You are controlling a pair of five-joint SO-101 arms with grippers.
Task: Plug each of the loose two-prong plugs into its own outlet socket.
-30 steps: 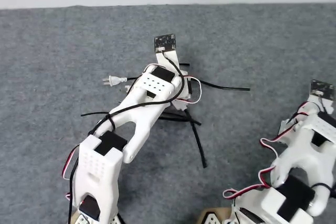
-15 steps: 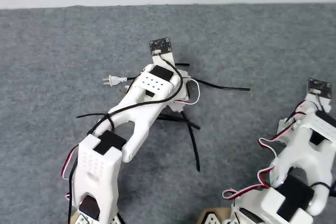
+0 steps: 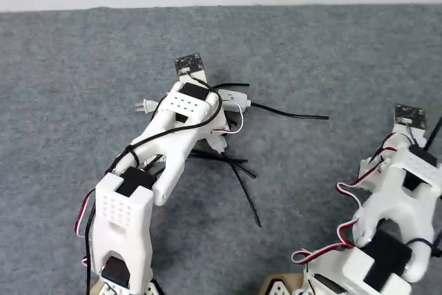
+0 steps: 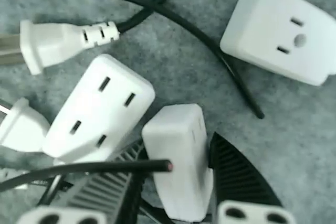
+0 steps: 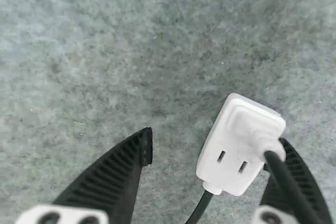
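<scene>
Left wrist view: the left jaws pinch a white block [image 4: 176, 177] above the grey tabletop [image 4: 294, 129], just beside a 2-outlet socket [image 4: 100, 111] and a 2-prong plug [image 4: 58, 43]. Right jaws gape wide, a corded 2-slot socket [image 5: 239, 145] lying against 1 of them.

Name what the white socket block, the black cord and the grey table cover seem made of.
White rounded socket block: likely moulded plastic, smooth with a soft sheen. Thin black cord: probably a rubbery or vinyl sheath, matt, bending freely. Grey table cover: looks like felt or short carpet, fuzzy and mottled.
</scene>
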